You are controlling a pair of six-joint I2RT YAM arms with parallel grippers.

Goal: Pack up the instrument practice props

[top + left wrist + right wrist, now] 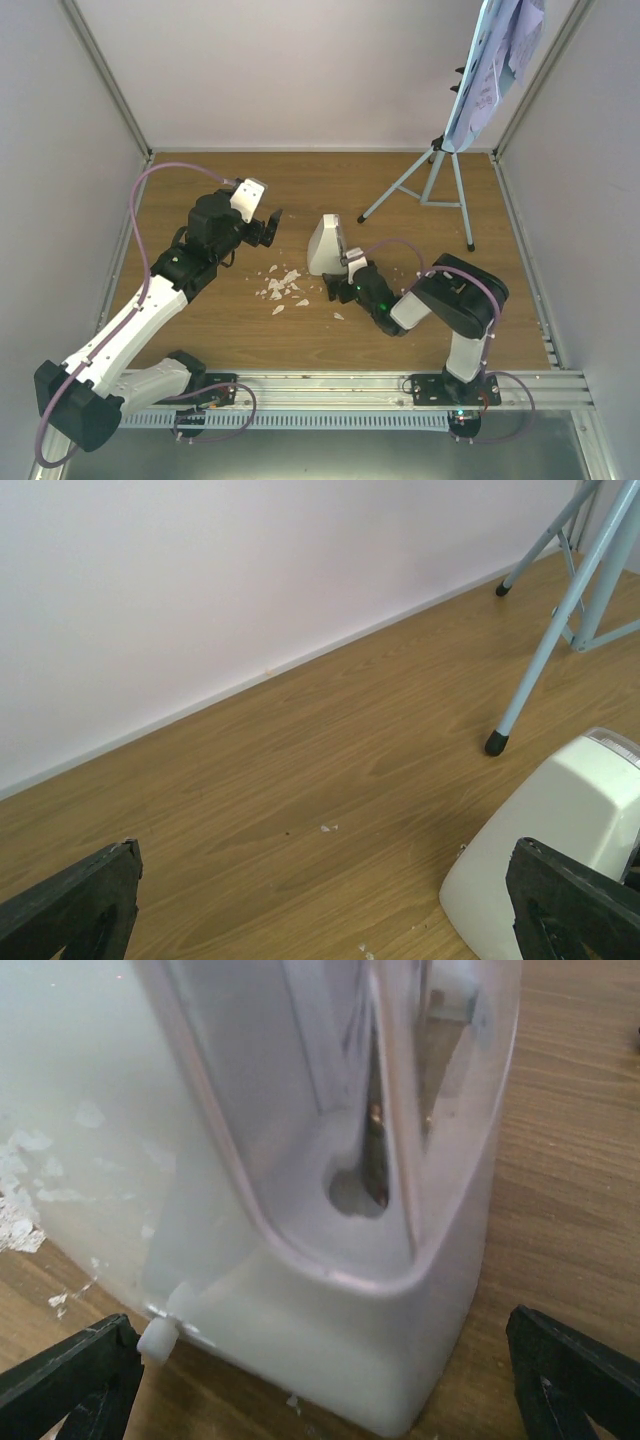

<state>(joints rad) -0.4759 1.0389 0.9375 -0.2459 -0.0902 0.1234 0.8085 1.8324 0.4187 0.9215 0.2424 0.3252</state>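
two spread wide: left end effector (270, 228) empty, right end effector (340, 279) facing covered metronome (323, 245)

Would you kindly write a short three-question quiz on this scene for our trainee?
1. True or false: the right gripper is shut on the small white pyramid metronome.
2. Where are the lavender-white sheet music pages? A) on the pale-blue tripod music stand B) flat on the wooden table C) in the left gripper
3. Fill in: small white ___ lie scattered on the table beside the metronome.
Key: 1 false, its jaws stand open either side of it; 2 A; 3 crumbs.
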